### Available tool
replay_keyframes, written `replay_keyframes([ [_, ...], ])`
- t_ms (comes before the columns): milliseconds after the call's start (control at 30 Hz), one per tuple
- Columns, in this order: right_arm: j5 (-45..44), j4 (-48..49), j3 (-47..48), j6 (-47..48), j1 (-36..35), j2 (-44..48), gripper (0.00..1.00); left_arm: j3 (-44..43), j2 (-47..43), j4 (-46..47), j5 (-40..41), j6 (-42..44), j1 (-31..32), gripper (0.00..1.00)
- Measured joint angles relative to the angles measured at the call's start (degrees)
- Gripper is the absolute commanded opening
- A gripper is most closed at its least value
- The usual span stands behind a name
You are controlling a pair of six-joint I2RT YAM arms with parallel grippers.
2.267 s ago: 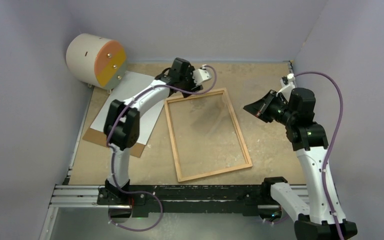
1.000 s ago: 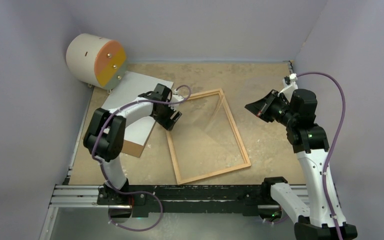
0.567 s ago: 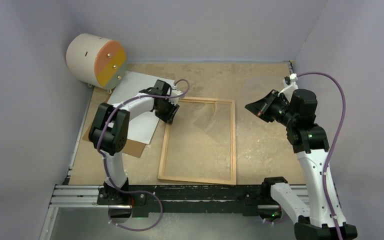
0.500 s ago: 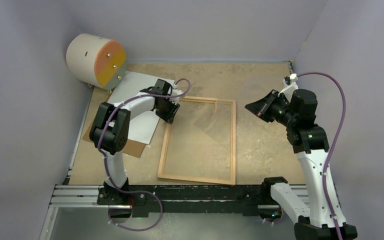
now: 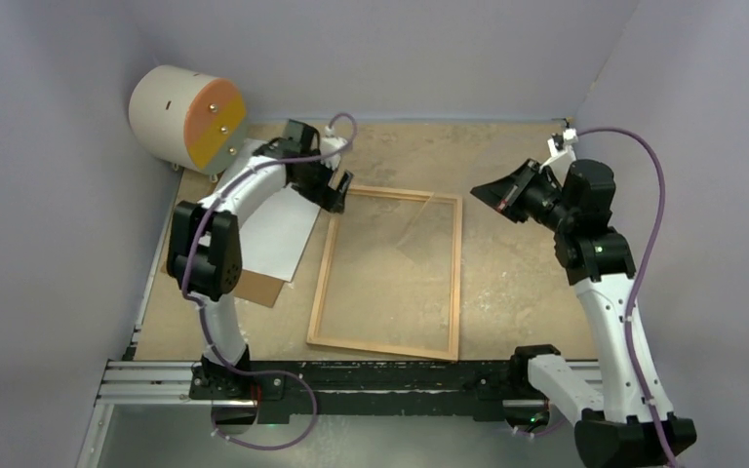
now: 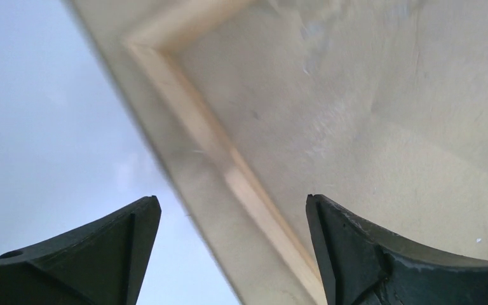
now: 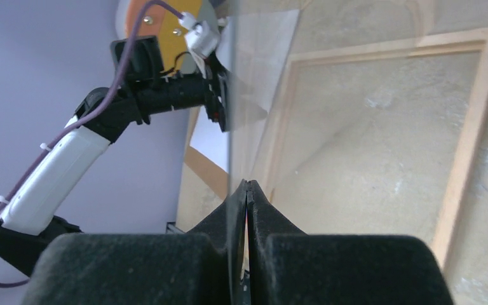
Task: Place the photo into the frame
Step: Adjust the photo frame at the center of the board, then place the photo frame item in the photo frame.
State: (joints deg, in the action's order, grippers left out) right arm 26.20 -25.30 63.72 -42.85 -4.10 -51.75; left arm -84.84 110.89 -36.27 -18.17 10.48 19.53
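Meanwhile left tool (image 6: 232, 202) hangs spread over the frame (image 5: 380, 348); right tool (image 7: 246, 184) clamps a clear pane (image 7: 230, 159).

The left gripper (image 6: 232, 200) hangs with fingers spread wide, nothing between them, above a corner of the frame (image 6: 184, 111). Its wood runs diagonally down, with sandy table (image 6: 387, 127) inside and the photo (image 6: 38, 127) (pale, blurred) outside.

Overhead camera looks down; both wrist cameras, closer, share the frame (image 5: 456, 278).
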Motion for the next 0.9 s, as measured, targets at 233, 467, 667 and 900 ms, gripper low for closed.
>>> replay_keyframes([
  [233, 1.7, 9.1, 10.6, -5.3, -10.2, -11.8, 0.00, -14.6, -5.5, -2.0, -2.6, -0.4, -15.8, 0.94],
  [467, 0.4, 23.8, 12.1, -10.3, -15.0, -12.3, 0.00, -12.1, -9.6, -2.9, -2.8, 0.2, -27.3, 0.96],
  [667, -4.2, 34.2, -5.2, -15.1, -14.9, -3.1, 0.00, -2.9, -14.2, -3.8, -2.6, 2.8, -26.9, 0.97],
  [900, -11.8, 39.8, -28.1, -21.3, -15.9, 1.2, 0.00, 6.5, -15.9, -4.1, -4.3, 5.7, -26.9, 0.99],
])
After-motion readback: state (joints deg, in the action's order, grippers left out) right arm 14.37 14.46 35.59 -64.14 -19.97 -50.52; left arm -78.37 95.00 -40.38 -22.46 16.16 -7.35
